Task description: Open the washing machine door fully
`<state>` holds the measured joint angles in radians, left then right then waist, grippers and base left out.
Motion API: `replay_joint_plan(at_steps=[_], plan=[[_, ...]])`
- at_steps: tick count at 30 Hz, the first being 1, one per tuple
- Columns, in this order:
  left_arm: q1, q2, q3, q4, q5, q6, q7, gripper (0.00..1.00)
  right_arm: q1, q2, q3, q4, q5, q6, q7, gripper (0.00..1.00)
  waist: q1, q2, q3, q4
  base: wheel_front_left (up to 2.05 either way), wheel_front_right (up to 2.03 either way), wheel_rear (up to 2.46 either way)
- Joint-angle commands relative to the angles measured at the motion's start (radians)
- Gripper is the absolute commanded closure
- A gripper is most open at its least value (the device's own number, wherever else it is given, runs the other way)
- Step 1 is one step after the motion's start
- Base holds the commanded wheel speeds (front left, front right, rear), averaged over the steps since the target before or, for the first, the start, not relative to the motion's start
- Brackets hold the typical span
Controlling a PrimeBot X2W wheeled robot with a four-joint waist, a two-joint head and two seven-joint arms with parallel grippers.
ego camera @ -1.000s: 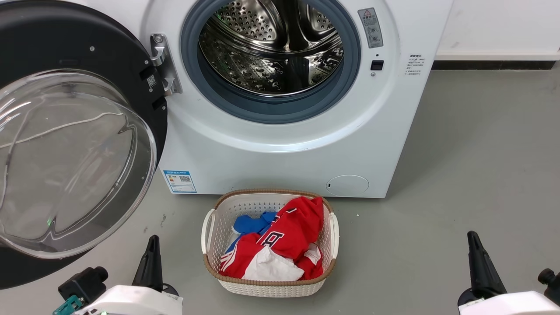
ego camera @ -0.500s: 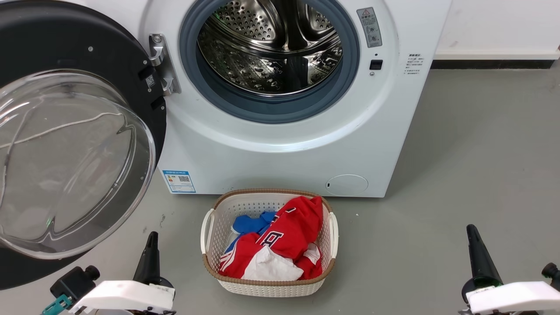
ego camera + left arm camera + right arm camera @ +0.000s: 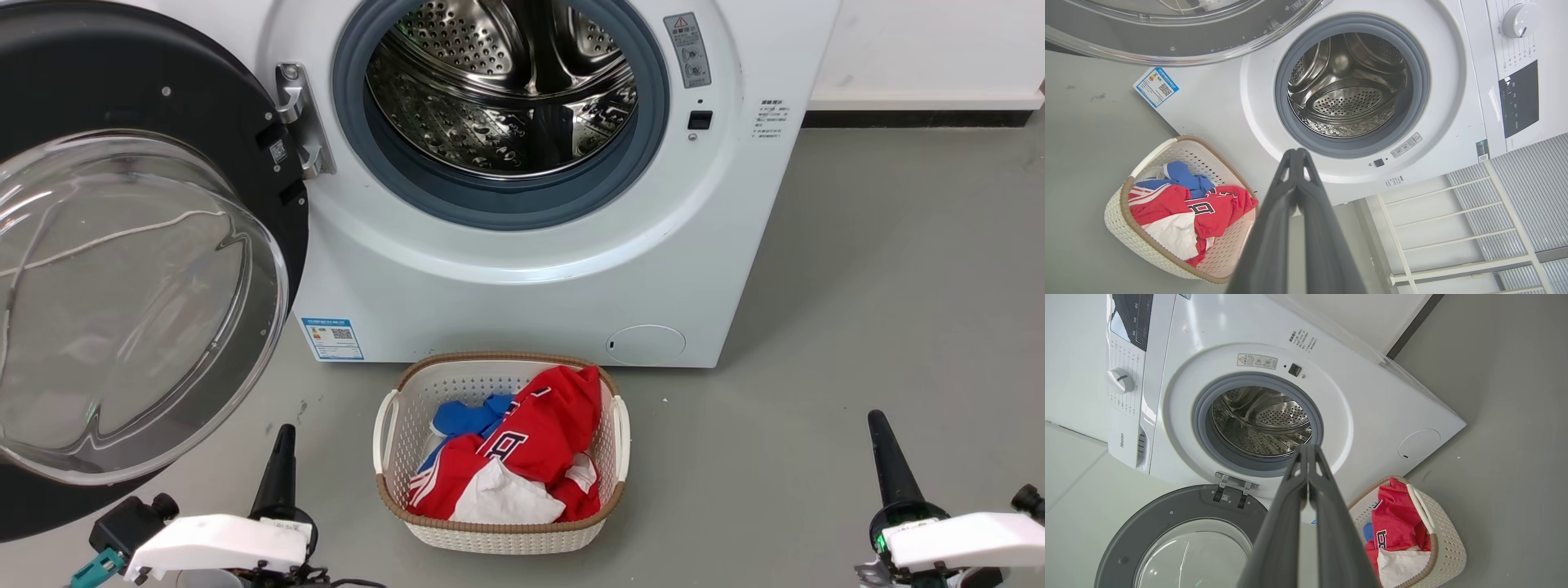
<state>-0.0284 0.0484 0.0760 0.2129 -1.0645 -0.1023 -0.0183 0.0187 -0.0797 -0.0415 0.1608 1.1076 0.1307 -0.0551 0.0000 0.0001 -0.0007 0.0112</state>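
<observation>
I count one washing machine [image 3: 531, 278], and it has one washing machine door [image 3: 122, 90], held by one metal hinge [image 3: 298, 122]. There is one steel drum [image 3: 490, 90] with one grey rubber ring [image 3: 506, 208] around it. On the front I see one small round white flap [image 3: 645, 345], one blue label [image 3: 332, 338] and one dial [image 3: 1519, 19]. One basket [image 3: 498, 535] has two white handles [image 3: 382, 437]. Inside it are clothes in three colours, red [image 3: 539, 441], blue [image 3: 469, 416] and white [image 3: 506, 498]; how many pieces they make I cannot tell. Of my own I count two grippers, the left gripper [image 3: 1297, 153] and the right gripper [image 3: 1308, 448], each with two fingers [image 3: 1274, 228].
</observation>
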Motion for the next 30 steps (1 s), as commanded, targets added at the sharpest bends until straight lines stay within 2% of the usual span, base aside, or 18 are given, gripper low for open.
replay_joint_plan(at_steps=[1, 30], plan=[[-0.028, 0.002, 0.005, -0.007, -0.026, -0.005, 0.008, 1.0, -0.029, -0.008, -0.003, -0.003, 0.029, 0.0, 0.005, 1.0, 0.0, -0.0001, 0.0, 0.0, 0.0, 0.0, 0.0], [-0.061, 0.002, 0.024, 0.015, -0.312, -0.02, 0.078, 1.0, -0.086, -0.005, -0.018, 0.044, 0.31, 0.0, 0.077, 1.0, 0.0, -0.0001, 0.002, -0.006, 0.0, 0.0, 0.0]])
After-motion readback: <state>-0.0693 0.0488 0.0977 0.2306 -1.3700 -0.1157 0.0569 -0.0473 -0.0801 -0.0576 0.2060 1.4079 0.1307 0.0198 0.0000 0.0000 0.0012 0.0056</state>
